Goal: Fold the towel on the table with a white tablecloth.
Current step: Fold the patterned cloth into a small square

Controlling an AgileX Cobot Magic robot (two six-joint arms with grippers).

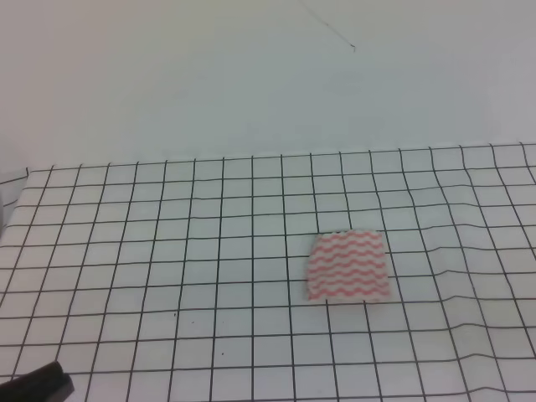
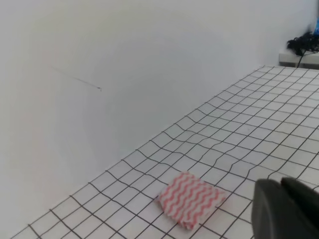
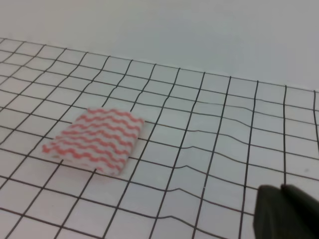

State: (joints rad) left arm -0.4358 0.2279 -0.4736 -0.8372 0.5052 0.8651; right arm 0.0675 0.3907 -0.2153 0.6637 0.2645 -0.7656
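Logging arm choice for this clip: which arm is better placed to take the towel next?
Probably the right. In the high view the towel lies right of centre on the white tablecloth, and it looks nearer in the right wrist view. Neither gripper touches it, and their jaws cannot be read.

Only a dark sliver of the left end effector (image 1: 38, 383) enters the high view at the near left corner, cut off by the edge. In the left wrist view, a blurred black bulk (image 2: 286, 209) fills the near right corner, its jaws out of frame. The right end effector (image 3: 286, 211) likewise shows only as a dark, out-of-focus mass at the near right corner. Far right in the left wrist view, a black tangled object (image 2: 303, 44) is too small to identify.
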